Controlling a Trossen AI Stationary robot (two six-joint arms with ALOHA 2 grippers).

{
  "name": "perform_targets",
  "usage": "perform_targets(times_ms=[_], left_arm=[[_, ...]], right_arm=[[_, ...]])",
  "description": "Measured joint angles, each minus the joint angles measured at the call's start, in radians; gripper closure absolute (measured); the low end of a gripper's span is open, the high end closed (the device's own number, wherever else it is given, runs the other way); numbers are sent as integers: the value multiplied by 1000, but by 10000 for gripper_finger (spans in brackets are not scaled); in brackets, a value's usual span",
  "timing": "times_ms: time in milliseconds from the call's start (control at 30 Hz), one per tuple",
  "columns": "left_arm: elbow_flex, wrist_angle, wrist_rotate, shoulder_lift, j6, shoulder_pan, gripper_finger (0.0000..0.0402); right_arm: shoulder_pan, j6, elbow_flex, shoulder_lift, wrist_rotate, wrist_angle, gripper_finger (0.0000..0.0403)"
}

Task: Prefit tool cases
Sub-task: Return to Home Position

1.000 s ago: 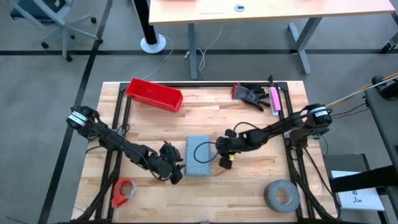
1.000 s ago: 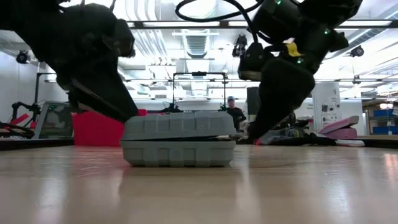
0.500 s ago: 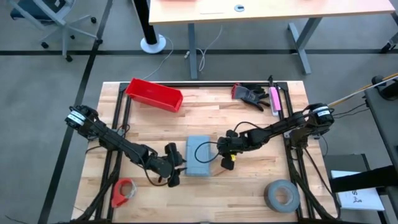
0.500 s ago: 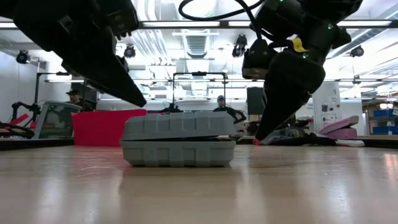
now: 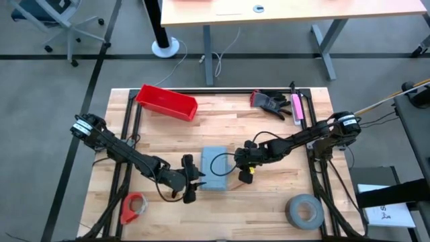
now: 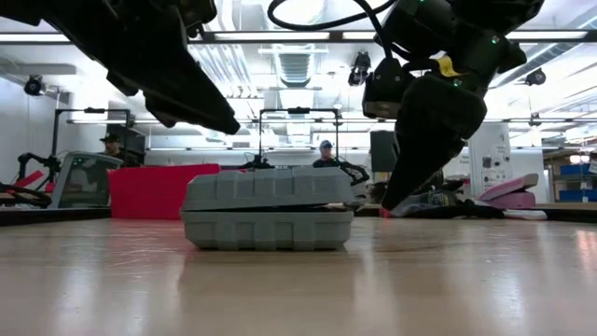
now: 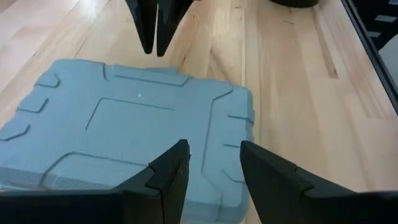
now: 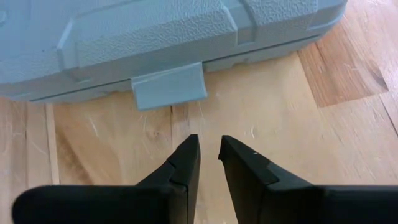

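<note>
A: Tool case, where?
B: The tool case (image 5: 214, 168) is not fully closed and lies flat around the middle of the wooden surface (image 5: 269, 195), between the two arms. The lid sits slightly ajar on the base in the low view.

A: Left end effector?
B: The left end effector (image 7: 214, 146) has its fingers spread and empty. It hangs above the case's edge on its own arm's side. The low view shows it clear of the lid, not touching.

A: Right one?
B: The right end effector (image 8: 208, 140) is low by the opposite side of the case, pointing at the latch tab (image 8: 169, 86). Its fingers are almost together with only a thin slit between them, and it grips nothing. It is near the tab but apart from it.

A: Anything else on the surface?
B: A red bin (image 5: 166, 102) is at the far left corner, well apart from the case. A grey tape roll (image 5: 304, 210) is at the near right corner, and black gloves (image 5: 270, 102) lie at the far right.
</note>
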Motion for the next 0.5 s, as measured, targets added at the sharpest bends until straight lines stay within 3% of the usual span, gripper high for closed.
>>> perform_targets(times_ms=[333, 500], left_arm=[[-15, 31, -4, 0, 0, 19, 251], [-67, 225, -3, 0, 0, 17, 251]], right_arm=[[-11, 0, 0, -1, 0, 1, 332], [-11, 0, -1, -60, 0, 1, 337]])
